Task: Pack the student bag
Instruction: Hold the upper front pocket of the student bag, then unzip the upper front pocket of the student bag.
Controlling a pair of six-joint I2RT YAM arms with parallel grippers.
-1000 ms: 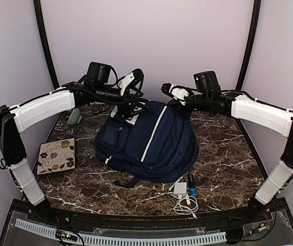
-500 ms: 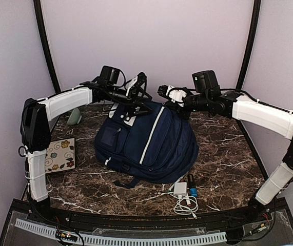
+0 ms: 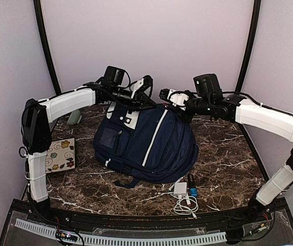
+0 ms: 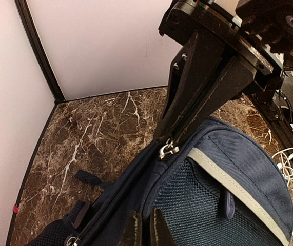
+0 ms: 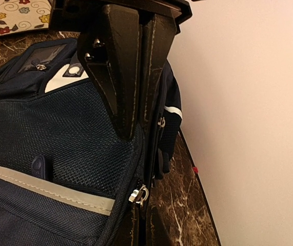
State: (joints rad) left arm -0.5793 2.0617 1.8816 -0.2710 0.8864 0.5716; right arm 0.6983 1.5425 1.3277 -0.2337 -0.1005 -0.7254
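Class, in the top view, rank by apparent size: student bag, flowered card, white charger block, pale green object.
1. student bag
2. flowered card
3. pale green object and white charger block look alike; the green one is partly hidden, so unranked.

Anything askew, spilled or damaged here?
Nothing looks damaged or spilled. The student bag lies intact on the marble table. Only the white charger cable looks untidy, in a loose tangle near the front edge.
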